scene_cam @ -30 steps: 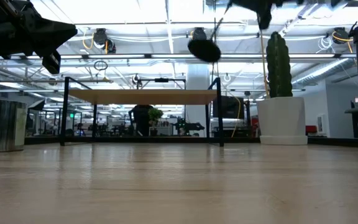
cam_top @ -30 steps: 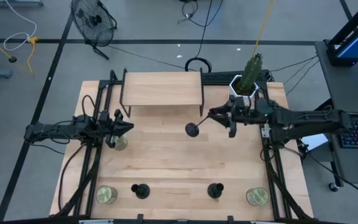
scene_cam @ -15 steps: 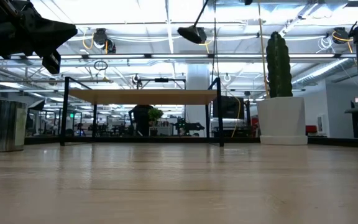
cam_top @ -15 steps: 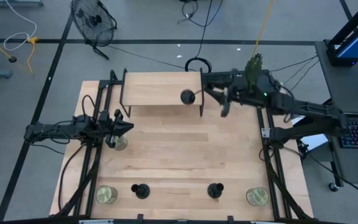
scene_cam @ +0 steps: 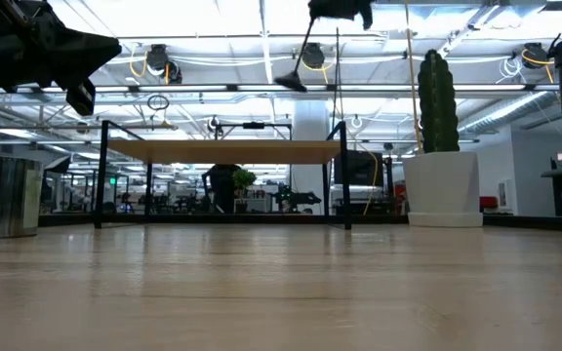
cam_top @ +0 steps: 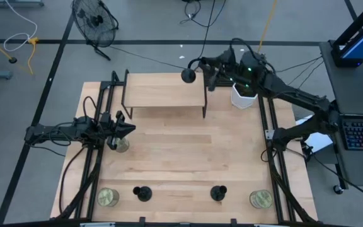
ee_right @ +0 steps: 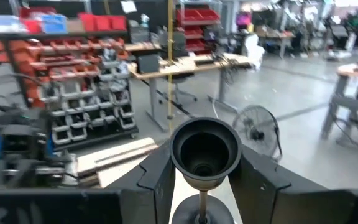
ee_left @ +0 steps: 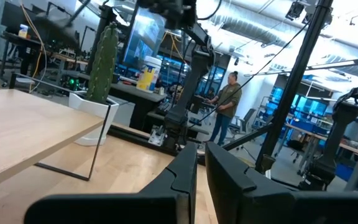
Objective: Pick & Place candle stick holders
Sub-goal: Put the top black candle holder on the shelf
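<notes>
A: So, starting from the left side, what did you see?

B: The left gripper [cam_top: 123, 129] hung over the left part of the wooden table [cam_top: 188, 164], right above a greenish-gold jar candle [cam_top: 121, 145]. Its fingers [ee_left: 185, 180] were closed together and held nothing. In the front left corner stood a second jar candle [cam_top: 108, 197], and just beside it, to the right, one black candle stick holder [cam_top: 143, 193] stood upright.

A: And the middle of the table?

B: At the back stood a small wooden shelf [cam_top: 162, 90] on thin black legs. Near the front edge, right of centre, another candle stick holder [cam_top: 218, 193] stood upright, well apart from the first one.

A: Where was the third one?

B: It was in the air. The right gripper [cam_top: 208, 74] was raised high, over the back right corner of the shelf, and it held the third candle stick holder [cam_top: 188, 75] by the stem. In the right wrist view the cup top [ee_right: 204, 151] sat between the two fingers [ee_right: 160, 174], with the fingers closed around the stem below it. In the low view the holder [scene_cam: 297, 68] was tilted, with its round base lower and to the left.

A: What was further right?

B: A cactus in a white pot [cam_top: 244, 94] stood behind the arm, and a third jar candle [cam_top: 261, 199] was in the front right corner.
</notes>
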Controlling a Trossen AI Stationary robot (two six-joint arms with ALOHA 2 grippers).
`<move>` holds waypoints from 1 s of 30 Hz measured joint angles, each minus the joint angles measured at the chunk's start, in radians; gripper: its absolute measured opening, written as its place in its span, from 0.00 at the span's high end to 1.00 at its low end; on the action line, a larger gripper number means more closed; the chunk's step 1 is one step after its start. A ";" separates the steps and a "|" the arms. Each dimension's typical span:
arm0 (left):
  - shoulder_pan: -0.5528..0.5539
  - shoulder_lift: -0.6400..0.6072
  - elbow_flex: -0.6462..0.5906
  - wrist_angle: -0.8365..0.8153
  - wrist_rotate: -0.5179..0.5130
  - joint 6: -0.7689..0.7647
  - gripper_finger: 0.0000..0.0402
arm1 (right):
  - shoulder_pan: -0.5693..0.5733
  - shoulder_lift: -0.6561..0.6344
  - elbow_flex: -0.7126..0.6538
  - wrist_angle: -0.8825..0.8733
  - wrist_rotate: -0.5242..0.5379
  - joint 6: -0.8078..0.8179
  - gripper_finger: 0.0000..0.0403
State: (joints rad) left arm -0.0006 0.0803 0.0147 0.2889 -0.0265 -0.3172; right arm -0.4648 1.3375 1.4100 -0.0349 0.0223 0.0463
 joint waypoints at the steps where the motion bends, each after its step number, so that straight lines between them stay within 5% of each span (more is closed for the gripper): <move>1: 0.000 0.000 0.000 0.000 0.000 0.000 0.91 | -0.013 0.012 0.002 0.001 0.000 0.013 0.69; 9: 0.000 0.000 0.000 0.000 0.001 0.000 0.91 | -0.091 0.102 0.003 0.009 -0.079 0.100 0.69; 30: 0.000 0.000 0.000 0.000 0.000 -0.001 0.91 | -0.118 0.137 0.003 -0.059 -0.046 0.018 0.68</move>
State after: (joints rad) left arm -0.0006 0.0803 0.0147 0.2887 -0.0264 -0.3180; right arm -0.5824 1.4742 1.4128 -0.0938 -0.0237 0.0639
